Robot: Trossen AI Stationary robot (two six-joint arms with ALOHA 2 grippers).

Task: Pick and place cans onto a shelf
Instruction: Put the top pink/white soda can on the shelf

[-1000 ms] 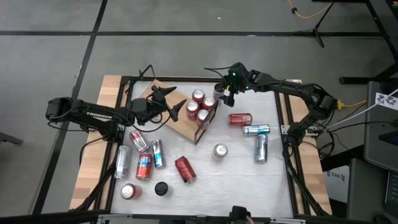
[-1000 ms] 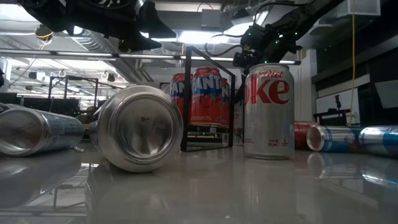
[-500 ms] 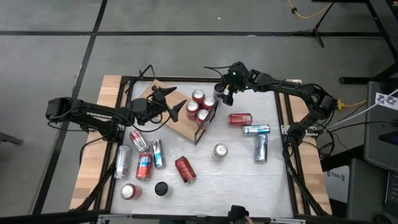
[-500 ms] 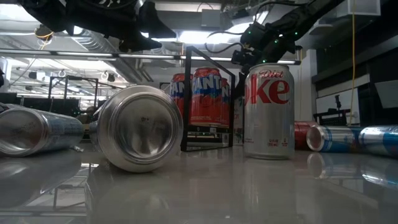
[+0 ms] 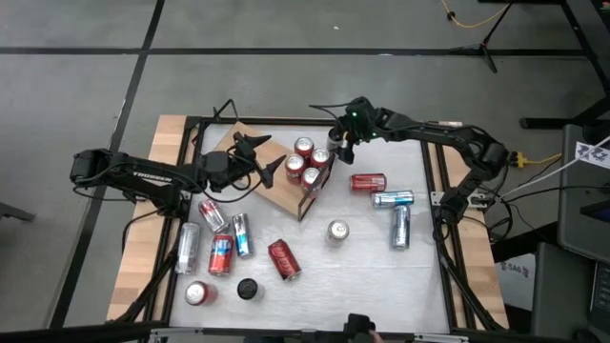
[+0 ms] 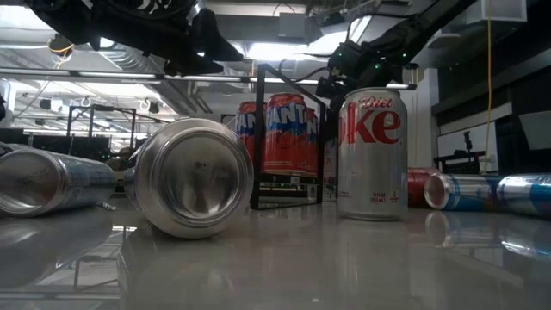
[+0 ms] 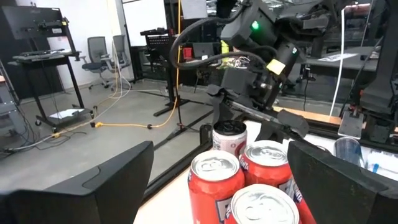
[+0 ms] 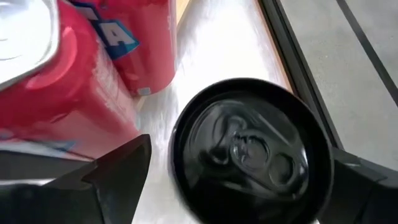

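Note:
Four red cans (image 5: 303,162) stand upright on the wooden shelf (image 5: 274,192), near its black-framed end (image 6: 258,138). Beside them, at the shelf's far right, stands a dark-topped can (image 8: 249,152). My right gripper (image 8: 242,180) hangs open over it, slanting down, one finger on each side; I see no contact. In the high view that gripper (image 5: 335,145) covers the can. My left gripper (image 5: 270,154) is open and level above the shelf, facing the red cans (image 7: 249,180) from the left.
Several more cans lie on the white table: red (image 5: 368,182) and silver (image 5: 393,199) ones to the right, a group at the near left (image 5: 221,243). A Diet Coke can (image 6: 372,155) stands upright in the middle. A black-topped can stands near the front.
My right gripper has edged a little down and toward the table's left, nearer the cans at the shelf's framed end. Its fingers stay apart.

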